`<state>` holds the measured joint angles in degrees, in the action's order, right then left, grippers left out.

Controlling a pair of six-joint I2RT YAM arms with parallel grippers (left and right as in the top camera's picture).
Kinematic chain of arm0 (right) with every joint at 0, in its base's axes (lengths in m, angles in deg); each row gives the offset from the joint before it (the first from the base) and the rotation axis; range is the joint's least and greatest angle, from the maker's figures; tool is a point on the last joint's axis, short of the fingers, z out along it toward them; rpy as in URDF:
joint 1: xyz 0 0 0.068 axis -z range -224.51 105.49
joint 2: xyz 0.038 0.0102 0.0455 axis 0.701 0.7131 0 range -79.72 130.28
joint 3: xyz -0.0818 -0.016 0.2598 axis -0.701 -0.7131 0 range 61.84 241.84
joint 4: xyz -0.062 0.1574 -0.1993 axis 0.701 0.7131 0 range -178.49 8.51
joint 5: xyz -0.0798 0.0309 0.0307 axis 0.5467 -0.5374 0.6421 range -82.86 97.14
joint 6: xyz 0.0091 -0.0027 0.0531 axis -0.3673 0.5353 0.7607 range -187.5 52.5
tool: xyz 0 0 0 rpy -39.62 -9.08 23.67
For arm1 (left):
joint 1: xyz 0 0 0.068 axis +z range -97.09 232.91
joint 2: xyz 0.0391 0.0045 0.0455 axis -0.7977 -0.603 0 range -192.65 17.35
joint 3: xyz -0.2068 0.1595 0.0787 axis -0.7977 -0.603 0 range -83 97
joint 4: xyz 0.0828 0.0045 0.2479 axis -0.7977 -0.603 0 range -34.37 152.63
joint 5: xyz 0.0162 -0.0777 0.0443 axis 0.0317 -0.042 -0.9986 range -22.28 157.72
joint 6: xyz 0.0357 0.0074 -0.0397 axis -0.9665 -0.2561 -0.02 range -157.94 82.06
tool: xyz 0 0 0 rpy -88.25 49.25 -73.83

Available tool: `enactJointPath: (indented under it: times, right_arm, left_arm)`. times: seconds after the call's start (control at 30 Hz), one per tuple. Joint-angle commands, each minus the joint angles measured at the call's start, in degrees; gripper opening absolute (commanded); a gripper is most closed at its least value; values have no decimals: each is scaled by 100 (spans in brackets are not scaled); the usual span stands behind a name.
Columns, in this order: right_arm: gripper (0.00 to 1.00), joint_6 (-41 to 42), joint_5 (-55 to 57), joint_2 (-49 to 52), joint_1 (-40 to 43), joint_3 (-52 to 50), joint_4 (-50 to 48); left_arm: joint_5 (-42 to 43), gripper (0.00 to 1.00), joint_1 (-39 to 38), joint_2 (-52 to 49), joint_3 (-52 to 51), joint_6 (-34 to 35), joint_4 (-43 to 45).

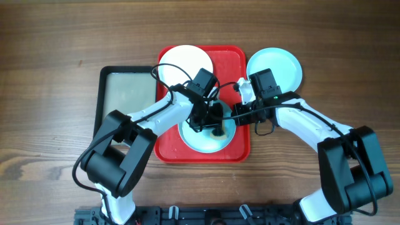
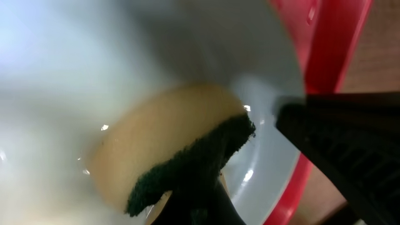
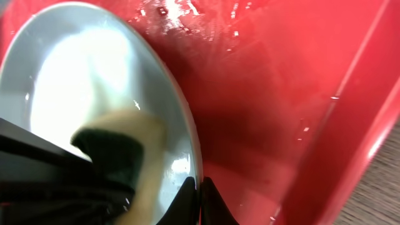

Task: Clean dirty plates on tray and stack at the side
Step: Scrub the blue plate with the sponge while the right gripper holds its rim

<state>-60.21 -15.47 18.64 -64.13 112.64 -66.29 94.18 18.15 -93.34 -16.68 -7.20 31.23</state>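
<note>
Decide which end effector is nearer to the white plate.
Left. The left end effector works over the blue plate on the red tray, just below the white plate; the right end effector is farther right.

We see a dark brown wooden table (image 1: 50, 37) with lengthwise grain filling the overhead frame, evenly lit. Left of centre lies a smaller black-rimmed grey-green tray (image 1: 125, 94). Along the bottom edge runs a dark mounting rail (image 1: 206, 217). No walls or windows show.

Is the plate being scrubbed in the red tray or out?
In. The plate lies inside the tray at its near end, red rim showing around it; a sponge presses on it.
</note>
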Motion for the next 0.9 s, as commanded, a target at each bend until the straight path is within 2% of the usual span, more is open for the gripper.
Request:
enactJointPath:
  times: [0.0, 0.1, 0.2, 0.3, 0.43, 0.67, 0.87]
  right_arm:
    - [4, -120, -708, 20, -120, 142, -74]
    - [4, -120, -708, 20, -120, 142, -74]
    - [4, -122, -708, 20, -120, 142, -74]
    - [4, -120, -706, 20, -120, 142, -76]
    - [4, -120, -706, 20, -120, 142, -76]
    - [4, -125, -706, 20, -120, 142, -72]
    - [4, -116, -708, 20, -120, 142, -52]
  left_arm:
    - [422, 4, 118, 310, 2, -57, -13]
    - [-138, 4, 313, 1156, 72, -72, -76]
    - [-1537, 4, 490, 2074, 72, -72, -798]
    - [-2321, 4, 516, 2262, 66, -68, -1626]
    - [-2354, 4, 514, 2033, -354, -20, -1873]
    - [-2328, 4, 369, 1445, -1045, 192, -1178]
    - [-2173, 4, -57, 881, -1056, 476, -962]
